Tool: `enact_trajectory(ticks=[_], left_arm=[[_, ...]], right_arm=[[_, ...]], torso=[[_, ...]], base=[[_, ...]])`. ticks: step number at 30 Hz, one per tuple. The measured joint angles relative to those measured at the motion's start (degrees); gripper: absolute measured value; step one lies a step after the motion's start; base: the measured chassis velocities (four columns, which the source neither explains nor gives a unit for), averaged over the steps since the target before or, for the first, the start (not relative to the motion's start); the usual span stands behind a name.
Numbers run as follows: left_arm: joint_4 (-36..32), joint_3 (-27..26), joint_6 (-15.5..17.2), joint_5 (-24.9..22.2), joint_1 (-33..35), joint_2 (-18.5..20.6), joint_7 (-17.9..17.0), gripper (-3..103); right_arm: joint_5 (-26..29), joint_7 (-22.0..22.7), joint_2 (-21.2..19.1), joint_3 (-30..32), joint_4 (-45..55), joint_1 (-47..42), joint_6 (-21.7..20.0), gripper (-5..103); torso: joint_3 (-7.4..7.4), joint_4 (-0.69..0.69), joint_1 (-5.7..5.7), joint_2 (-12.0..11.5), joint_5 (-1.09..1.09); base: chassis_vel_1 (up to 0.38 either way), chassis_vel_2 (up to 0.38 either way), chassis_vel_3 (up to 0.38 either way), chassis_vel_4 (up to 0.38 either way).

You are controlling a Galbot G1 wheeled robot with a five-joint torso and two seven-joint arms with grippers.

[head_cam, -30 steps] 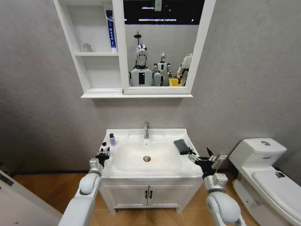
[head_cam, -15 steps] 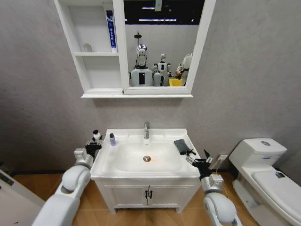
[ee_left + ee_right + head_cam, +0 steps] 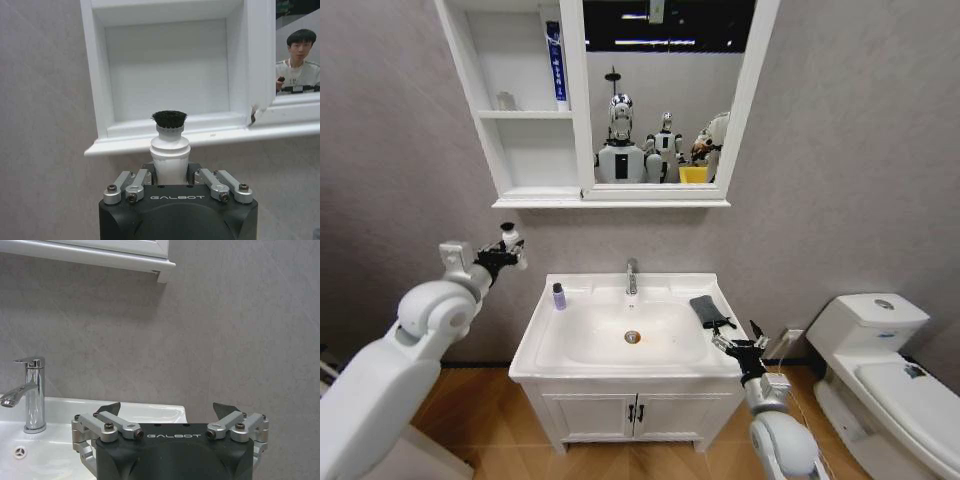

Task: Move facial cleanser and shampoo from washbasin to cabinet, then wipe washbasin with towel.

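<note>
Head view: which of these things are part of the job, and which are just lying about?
Job:
- white brush in left gripper
- small bottle on washbasin
- towel
- cabinet
- right gripper, jaws open, beside the towel

Lying about:
- blue tube on top shelf
- tap
- toilet
- vanity doors

the lowest shelf of the cabinet (image 3: 534, 160) is bare; you have open room there. the upper shelf holds a blue tube (image 3: 553, 65) at its right and a small object (image 3: 506, 101) beside it. on the washbasin (image 3: 620, 375), a small purple bottle (image 3: 559, 296) stands far left, the tap (image 3: 631, 277) far centre, the towel (image 3: 707, 310) right. the bowl is open.
</note>
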Motion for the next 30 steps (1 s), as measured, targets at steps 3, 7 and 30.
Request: enact_trajectory(ticks=[3,7,30], left_arm=[[3.37,5.22,0.66,-2.09,-8.65,-0.37,-1.15,32],[9.04,13.13,1.04,-2.36,-19.17,-1.96,-1.33,32],[37.00,27.07,2.52,3.96,-44.27,-16.96,-0.35,32]], right_arm=[[0.60,0.05,-0.37,0.43,0.28,-0.08,-0.18,100],[1.28,0.10,-0.78,1.29,0.38,-0.48,-0.15,100],[3.93,0.14,-1.00,3.48,0.49,-2.36,1.68,100]], torso=[[0.00,0.00,0.00,0.00,0.00],[0.00,-0.01,0.00,0.00,0.00],[0.00,0.00,0.01,0.00,0.00]], base=[[0.000,0.000,0.000,0.000],[0.000,0.000,0.000,0.000],[0.000,0.000,0.000,0.000]])
